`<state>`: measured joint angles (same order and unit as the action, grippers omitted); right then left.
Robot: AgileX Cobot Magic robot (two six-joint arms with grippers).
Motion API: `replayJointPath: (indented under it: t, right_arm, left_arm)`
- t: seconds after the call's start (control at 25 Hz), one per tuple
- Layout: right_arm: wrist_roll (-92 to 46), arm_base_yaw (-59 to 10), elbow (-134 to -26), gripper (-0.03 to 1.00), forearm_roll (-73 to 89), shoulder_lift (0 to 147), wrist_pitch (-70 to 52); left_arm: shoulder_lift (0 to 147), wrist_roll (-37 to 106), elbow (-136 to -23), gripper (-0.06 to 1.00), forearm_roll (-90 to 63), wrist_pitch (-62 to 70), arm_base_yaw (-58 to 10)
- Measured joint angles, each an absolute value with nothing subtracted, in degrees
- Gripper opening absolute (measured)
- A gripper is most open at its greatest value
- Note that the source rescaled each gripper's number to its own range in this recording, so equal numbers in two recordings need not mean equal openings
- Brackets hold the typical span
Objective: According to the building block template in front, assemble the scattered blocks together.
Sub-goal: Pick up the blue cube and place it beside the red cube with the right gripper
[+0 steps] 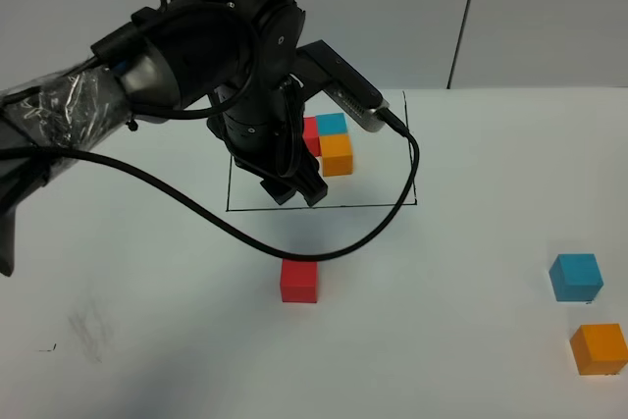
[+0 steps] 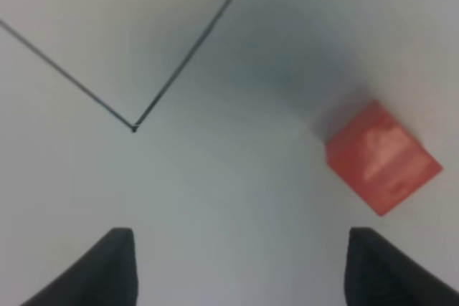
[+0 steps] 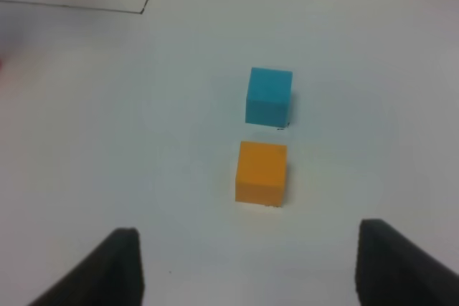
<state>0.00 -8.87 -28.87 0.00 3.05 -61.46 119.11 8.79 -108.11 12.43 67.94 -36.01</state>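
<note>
The building block template [image 1: 329,142], a red, blue and orange cluster, sits inside a thin black drawn rectangle [image 1: 324,207]. The scattered red cube [image 1: 299,280] lies in front of that rectangle and shows in the left wrist view [image 2: 381,157]. My left gripper [image 1: 296,195] hangs open and empty over the rectangle's front line, behind the red cube; its open fingers show in the left wrist view [image 2: 240,270]. The scattered blue cube [image 1: 576,277] and orange cube [image 1: 599,348] lie at the far right. My right gripper [image 3: 247,270] is open and empty above them, blue cube [image 3: 269,96], orange cube [image 3: 261,171].
The left arm's black cable [image 1: 245,237] loops down across the table between the rectangle and the red cube. A corner of the drawn frame shows in the left wrist view [image 2: 134,128]. The table top [image 1: 442,340] is white. The right arm is out of the exterior view.
</note>
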Motion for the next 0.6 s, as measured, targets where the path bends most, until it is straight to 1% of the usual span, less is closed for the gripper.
replayJointPath:
  t: [0.2,0.36,0.6]
  right_arm:
    - [0.00,-8.87,-28.87,0.34,0.00,3.05,-61.46]
    - [0.00,-8.87,-28.87,0.34,0.00,3.05,-61.46]
    - [0.00,-8.87,-28.87,0.34,0.00,3.05,-61.46]
  left_arm:
    - [116.38,0.50,-108.06,0.98,14.50,68.00,-32.40]
    - [112.82,-0.84,-108.06,0.98,13.37,68.07,-28.62]
    - [107.32,-1.01,-108.06,0.98,12.12,68.13,-24.82]
